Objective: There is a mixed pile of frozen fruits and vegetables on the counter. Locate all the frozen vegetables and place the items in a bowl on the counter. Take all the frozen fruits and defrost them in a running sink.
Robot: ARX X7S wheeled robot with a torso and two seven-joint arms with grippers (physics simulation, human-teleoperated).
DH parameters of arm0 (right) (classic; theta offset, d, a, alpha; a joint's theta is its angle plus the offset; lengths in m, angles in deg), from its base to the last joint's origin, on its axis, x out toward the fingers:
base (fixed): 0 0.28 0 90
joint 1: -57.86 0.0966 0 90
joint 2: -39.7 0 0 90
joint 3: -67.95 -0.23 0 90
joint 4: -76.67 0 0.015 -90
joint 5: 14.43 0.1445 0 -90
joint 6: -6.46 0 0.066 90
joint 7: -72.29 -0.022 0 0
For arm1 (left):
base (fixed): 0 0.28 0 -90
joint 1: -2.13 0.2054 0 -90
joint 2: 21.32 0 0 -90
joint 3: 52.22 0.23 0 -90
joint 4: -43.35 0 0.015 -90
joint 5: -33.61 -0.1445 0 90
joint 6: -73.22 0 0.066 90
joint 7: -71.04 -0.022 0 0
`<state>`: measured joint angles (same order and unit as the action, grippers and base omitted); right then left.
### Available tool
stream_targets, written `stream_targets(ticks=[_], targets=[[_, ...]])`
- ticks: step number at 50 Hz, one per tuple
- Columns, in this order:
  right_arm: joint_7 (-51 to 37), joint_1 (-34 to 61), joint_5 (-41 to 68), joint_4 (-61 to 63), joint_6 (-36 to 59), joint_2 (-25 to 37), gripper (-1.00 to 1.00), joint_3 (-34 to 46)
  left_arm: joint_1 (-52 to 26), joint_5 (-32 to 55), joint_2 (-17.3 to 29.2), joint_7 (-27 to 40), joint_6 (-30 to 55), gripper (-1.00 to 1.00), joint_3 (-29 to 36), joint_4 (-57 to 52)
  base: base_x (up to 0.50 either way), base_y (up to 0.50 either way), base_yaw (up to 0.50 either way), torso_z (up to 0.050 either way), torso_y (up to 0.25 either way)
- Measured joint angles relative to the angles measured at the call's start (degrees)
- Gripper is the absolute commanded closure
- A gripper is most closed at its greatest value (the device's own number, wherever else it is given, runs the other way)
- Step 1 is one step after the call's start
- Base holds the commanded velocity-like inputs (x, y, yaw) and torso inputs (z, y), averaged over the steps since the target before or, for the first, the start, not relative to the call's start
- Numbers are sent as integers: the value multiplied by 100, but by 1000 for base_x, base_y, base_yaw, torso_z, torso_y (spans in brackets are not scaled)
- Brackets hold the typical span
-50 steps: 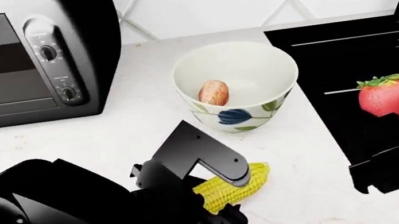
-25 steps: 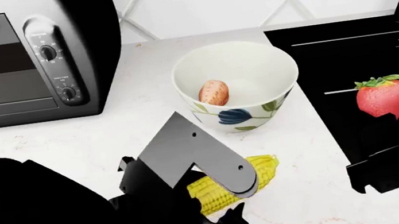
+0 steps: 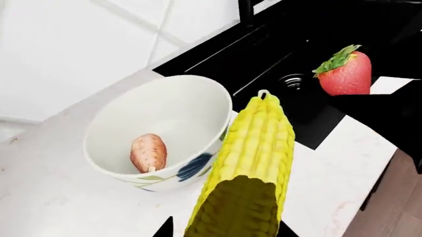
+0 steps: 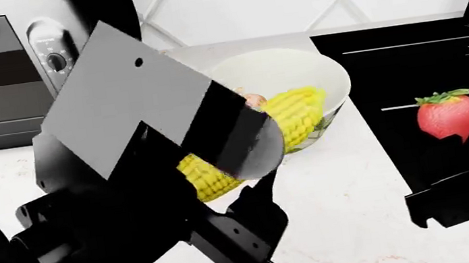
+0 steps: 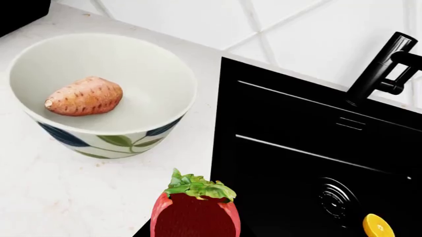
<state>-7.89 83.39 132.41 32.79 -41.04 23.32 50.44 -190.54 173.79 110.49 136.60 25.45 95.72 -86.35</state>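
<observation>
1. While the left gripper point(image 4: 222, 180) carries the corn cob point(image 4: 258, 138) lifted off the counter point(image 4: 354, 211), its fingers are clamped on the cob's near end, and the far tip is still beside the bowl point(image 4: 322, 72).
2. In the left wrist view the corn cob point(image 3: 254, 148) stands clear of the white bowl point(image 3: 112, 153), just beside its rim, with the sweet potato point(image 3: 148, 152) lying inside on the bottom.
3. The right gripper point(image 4: 456, 163) is closed on the strawberry point(image 4: 449, 115) and holds it above the black sink point(image 4: 426, 65), to the right of the bowl.
4. A halved citrus point(image 5: 377, 225) already lies in the basin near the drain point(image 5: 337, 198); the tap point(image 5: 386, 64) stands at the far right.
5. I judge the cob stiff and fairly light, its kernel rows bumpy enough to grip; held by one end it may swing, so a hold nearer the middle would be steadier.
6. The strawberry looks small and rounded, likely to slip; it is best pinched across its widest part.
7. The ceramic bowl is the fragile piece, so the cob wants lowering, not dropping.
</observation>
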Motion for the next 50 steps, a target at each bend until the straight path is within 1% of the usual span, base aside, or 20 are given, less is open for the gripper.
stream_targets(ticks=[12,24,39,50], targets=[[11,-79,-73,12,-24,-51,100,16,-711,55,44,292,-111,100,-285,382,0,0,0,0,0],[37,-138,-121,15,-34,-77,100,10,-1072,-524,-157,411,-35,100,-256,1096,0,0,0,0,0],[99,-236,-213,35,-41,-44,100,9,-925,-1347,-731,-117,-124,100,-158,2116,0,0,0,0,0],[165,-347,-335,51,-48,-18,100,32,-728,-1817,-1247,-696,-22,100,111,2881,0,0,0,0,1]])
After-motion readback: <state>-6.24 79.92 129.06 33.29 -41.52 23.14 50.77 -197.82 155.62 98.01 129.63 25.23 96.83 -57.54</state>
